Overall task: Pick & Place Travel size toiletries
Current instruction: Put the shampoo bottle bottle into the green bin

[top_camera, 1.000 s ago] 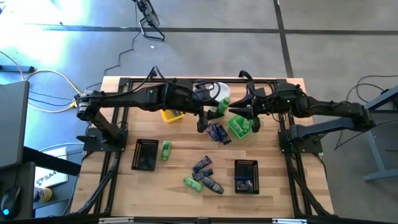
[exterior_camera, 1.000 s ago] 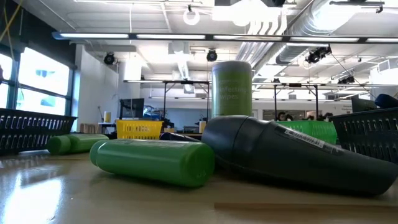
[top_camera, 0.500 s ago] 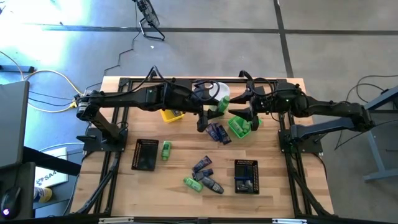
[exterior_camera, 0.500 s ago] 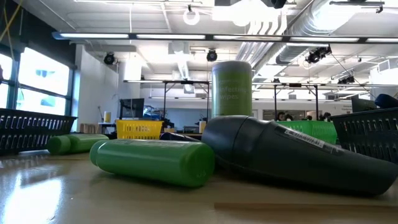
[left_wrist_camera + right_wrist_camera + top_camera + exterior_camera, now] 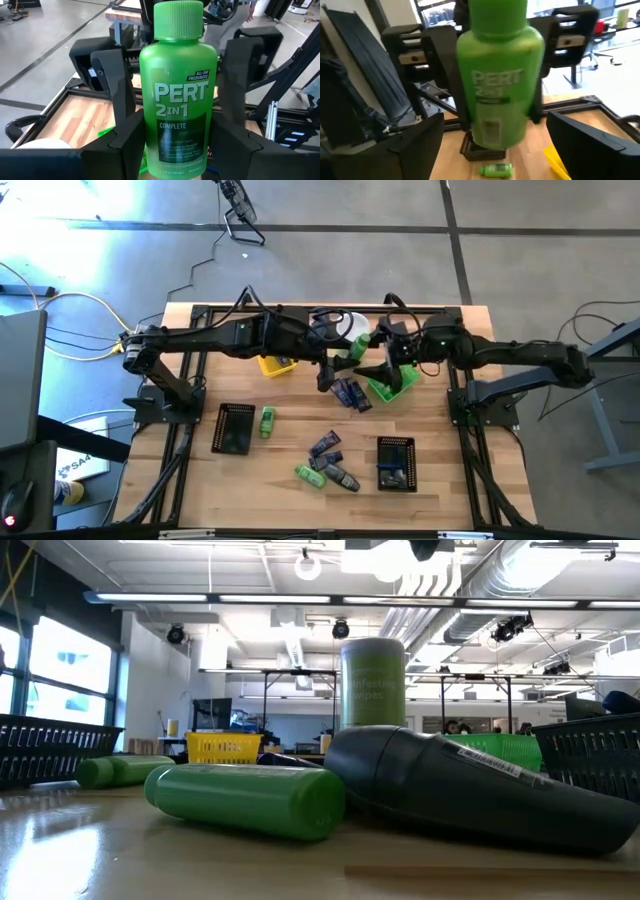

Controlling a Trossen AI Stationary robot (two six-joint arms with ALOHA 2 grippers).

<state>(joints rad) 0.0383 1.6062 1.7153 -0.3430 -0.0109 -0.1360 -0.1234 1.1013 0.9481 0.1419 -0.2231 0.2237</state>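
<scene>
Where the two arms meet at the upper centre of the high view, we see the left gripper [image 5: 345,367] clamped on a green bottle [image 5: 358,350] above the green tray [image 5: 385,385]. In the left wrist view the bottle [image 5: 179,90] stands upright between the fingers [image 5: 122,142], filling mid-frame. In the right wrist view, the right gripper [image 5: 495,145] gapes wide, its fingers clear of the bottle [image 5: 499,75] at top centre.

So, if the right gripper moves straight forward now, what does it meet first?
Probably the green Pert bottle held in the left gripper. It stands directly ahead of the open right gripper, though depth is unclear.
</scene>
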